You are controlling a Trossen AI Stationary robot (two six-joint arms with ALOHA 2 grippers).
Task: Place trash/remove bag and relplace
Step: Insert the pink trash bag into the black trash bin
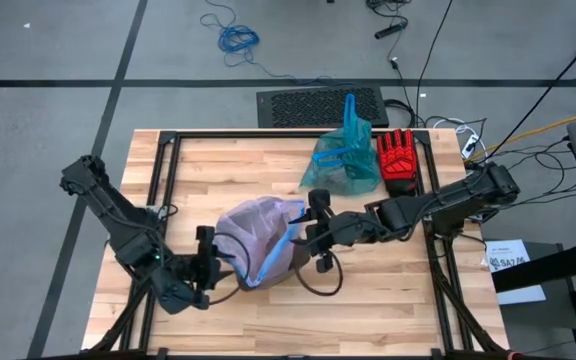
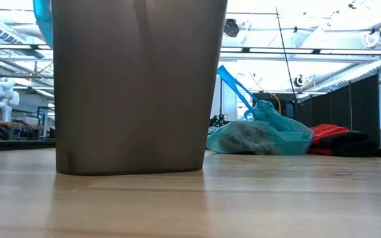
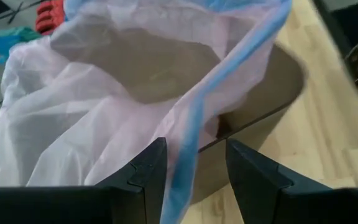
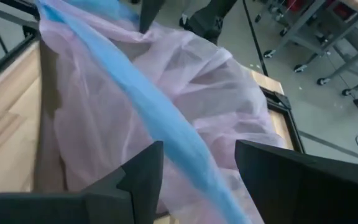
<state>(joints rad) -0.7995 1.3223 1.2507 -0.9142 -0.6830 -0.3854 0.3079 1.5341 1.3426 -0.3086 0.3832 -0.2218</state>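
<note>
Thin pink film draped over a smooth grey bin [image 2: 137, 86]

Left gripper [image 3: 191, 171] and right gripper [image 4: 197, 168] each straddle the pink bag's [image 1: 258, 235] blue edge, fingers apart; the crinkled teal bag [image 1: 343, 160] lies beside the red glove [image 1: 398, 160].

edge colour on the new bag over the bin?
Blue, on the pale pink bag; clearest in the right wrist view.

A tall dark grey bin [image 2: 137, 86] fills the left and centre of the frame, standing upright on the wooden tabletop [image 2: 190, 205]. To its right, farther back, a knotted teal-green bag [image 2: 263, 135] lies on the tabletop, a handle sticking up toward upper left. At right centre, just beside it, lies a red glove [image 2: 339, 140].
</note>
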